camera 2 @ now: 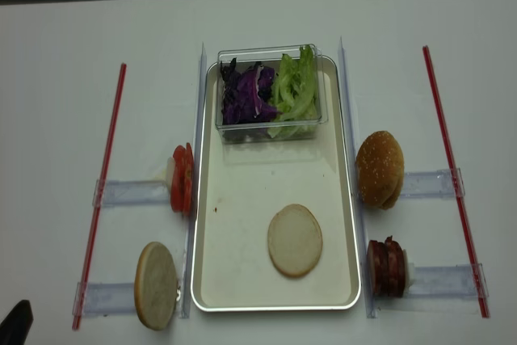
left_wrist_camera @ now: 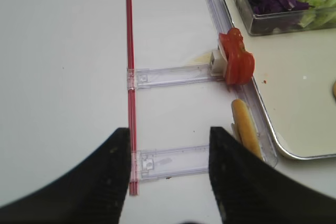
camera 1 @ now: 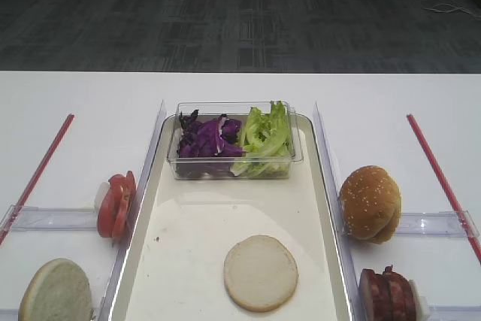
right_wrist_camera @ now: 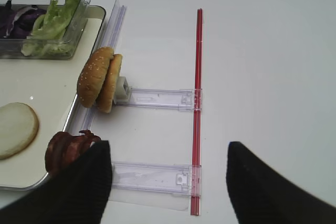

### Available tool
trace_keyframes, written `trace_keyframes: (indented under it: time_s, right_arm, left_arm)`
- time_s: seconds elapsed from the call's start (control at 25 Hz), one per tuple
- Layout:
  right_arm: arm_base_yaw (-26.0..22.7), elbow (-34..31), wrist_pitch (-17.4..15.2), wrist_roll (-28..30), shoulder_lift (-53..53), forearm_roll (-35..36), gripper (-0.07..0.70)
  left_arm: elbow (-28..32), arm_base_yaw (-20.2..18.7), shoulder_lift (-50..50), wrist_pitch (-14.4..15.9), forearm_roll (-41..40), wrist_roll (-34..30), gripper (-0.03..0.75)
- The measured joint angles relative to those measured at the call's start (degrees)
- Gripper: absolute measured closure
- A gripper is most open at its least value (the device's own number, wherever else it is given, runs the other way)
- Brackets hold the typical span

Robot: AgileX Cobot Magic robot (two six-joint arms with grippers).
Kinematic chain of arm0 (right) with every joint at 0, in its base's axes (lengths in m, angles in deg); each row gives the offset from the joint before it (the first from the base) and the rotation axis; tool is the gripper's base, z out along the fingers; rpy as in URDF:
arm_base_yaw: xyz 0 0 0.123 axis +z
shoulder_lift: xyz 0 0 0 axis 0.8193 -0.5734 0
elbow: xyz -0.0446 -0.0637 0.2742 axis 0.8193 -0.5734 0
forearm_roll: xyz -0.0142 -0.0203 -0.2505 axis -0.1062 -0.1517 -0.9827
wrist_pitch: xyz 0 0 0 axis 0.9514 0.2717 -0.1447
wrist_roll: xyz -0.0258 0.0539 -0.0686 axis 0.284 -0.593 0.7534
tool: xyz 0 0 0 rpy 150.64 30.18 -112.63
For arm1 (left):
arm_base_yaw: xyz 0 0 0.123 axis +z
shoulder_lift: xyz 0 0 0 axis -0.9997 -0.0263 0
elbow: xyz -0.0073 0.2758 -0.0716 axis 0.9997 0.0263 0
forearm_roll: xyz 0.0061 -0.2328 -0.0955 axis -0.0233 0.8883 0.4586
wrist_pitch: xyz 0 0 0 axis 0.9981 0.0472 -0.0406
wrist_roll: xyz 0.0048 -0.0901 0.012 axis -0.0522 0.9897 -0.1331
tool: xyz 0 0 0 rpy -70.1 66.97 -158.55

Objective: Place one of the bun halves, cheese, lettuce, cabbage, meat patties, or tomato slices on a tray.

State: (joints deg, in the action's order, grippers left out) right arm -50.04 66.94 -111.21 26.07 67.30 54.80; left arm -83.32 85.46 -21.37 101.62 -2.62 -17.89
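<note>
Bun half (camera 2: 295, 240) lies flat mid-tray (camera 2: 242, 280), apart from every rim.

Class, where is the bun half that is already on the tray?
In the exterior high view, the bun half lies flat on the tray, near its front end and right of centre, well in front of the clear box of cabbage and lettuce.

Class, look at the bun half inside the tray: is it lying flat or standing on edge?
Lying flat. The bun half shows its full round pale face on the tray bottom, unlike the other bun half propped on edge outside the rim.
</note>
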Motion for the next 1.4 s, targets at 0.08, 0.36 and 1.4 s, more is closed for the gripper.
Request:
trace_keyframes:
  time_s: [0.08,0.36,1.4]
  right_arm:
    - [0.00,0.00,0.00,0.00,0.00,0.00,0.157]
    - [0.00,0.00,0.00,0.00,0.00,0.10,0.157]
    - [0.00,0.00,0.00,-0.10,0.00,0.20,0.157]
  left_arm:
    - [0.00,0.00,0.00,0.00,0.00,0.00,0.358]
    - [0.00,0.00,0.00,0.00,0.00,0.21,0.358]
    - [0.09,0.00,0.00,0.00,0.00,0.46,0.358]
